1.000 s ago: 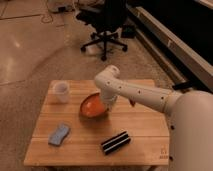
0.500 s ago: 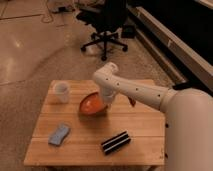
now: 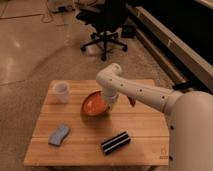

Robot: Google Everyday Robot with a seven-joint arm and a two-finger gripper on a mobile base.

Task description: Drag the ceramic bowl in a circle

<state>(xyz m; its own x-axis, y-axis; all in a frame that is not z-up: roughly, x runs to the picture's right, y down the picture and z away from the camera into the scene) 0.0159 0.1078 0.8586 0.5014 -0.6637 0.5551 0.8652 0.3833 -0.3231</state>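
Note:
The orange-red ceramic bowl (image 3: 94, 104) sits near the middle of the wooden table (image 3: 140, 131), tilted with its right side lifted. My gripper (image 3: 110, 101) comes down from the white arm onto the bowl's right rim and seems to hold it there. The arm hides the right edge of the bowl. A small white cup (image 3: 61, 92) stands at the table's back left, apart from the bowl.
A blue sponge (image 3: 59, 135) lies at the front left. A black ribbed bar (image 3: 116, 142) lies at the front centre. A small red object (image 3: 132, 101) shows behind the arm. A black office chair (image 3: 106, 25) stands on the floor beyond the table.
The bowl and my gripper have stayed in about the same place.

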